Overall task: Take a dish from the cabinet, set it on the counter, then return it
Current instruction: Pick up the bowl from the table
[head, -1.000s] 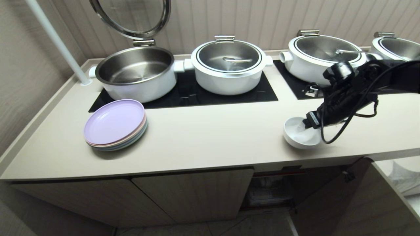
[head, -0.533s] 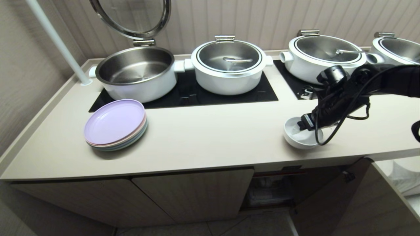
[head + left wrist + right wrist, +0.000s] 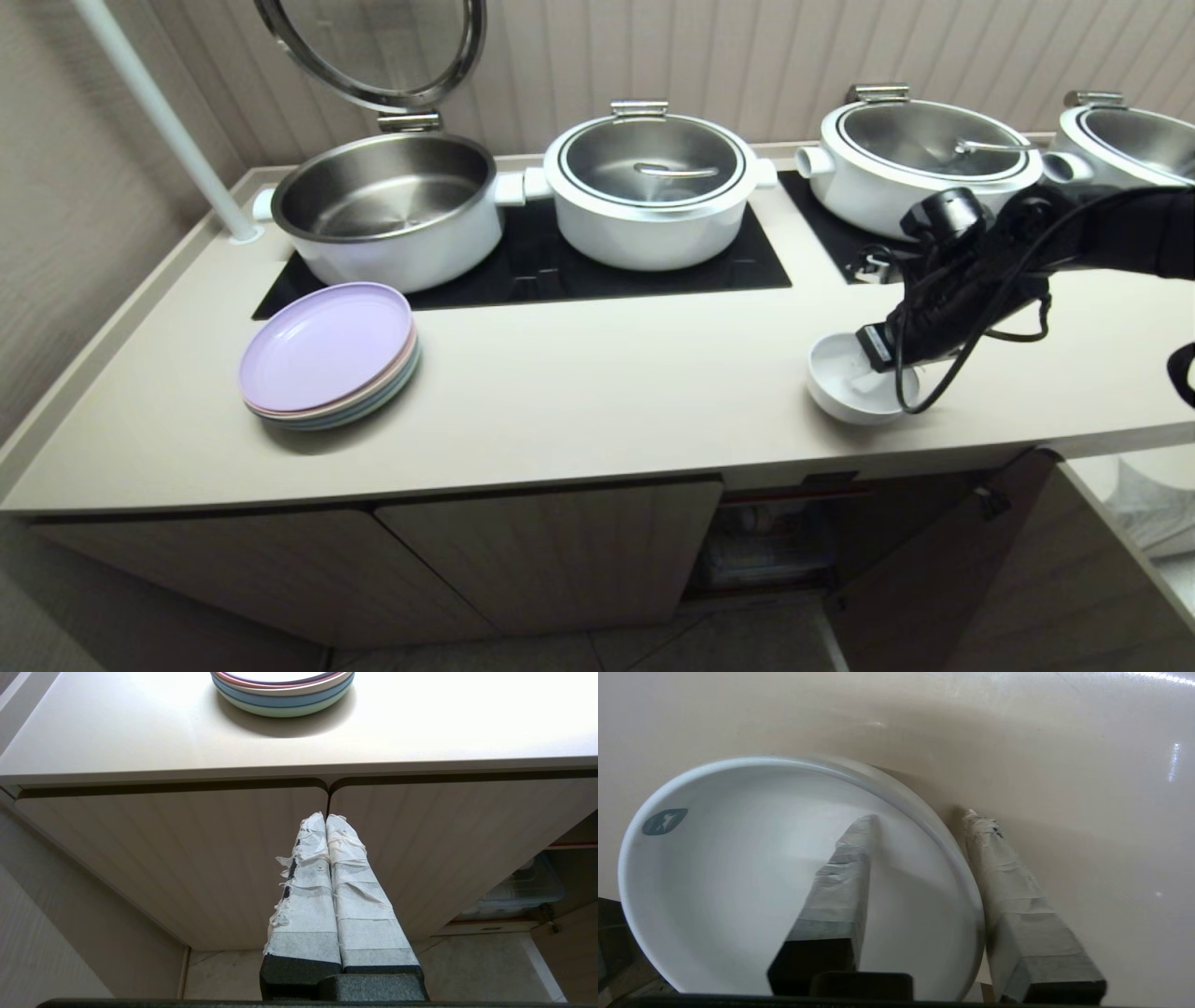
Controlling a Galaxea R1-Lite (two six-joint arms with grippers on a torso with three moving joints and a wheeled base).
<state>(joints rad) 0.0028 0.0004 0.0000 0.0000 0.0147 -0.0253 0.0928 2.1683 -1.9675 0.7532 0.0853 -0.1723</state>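
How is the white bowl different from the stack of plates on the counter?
The white bowl is single and deep; the stack of plates holds several shallow pastel plates, lilac on top. The right gripper straddles the bowl's rim, one finger inside, one outside; nothing touches the plates. Both rest on the counter.

Your head view looks down on the counter [image 3: 597,392]; the left wrist faces its front edge from slightly above, sharing the plates [image 3: 282,693]; the right wrist hovers close over the bowl [image 3: 738,868].

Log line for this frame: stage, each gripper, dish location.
stage: regrasping dish | right gripper: straddling white bowl rim, one finger inside, one outside | left gripper: parked, shut, facing cabinet | bowl: on counter
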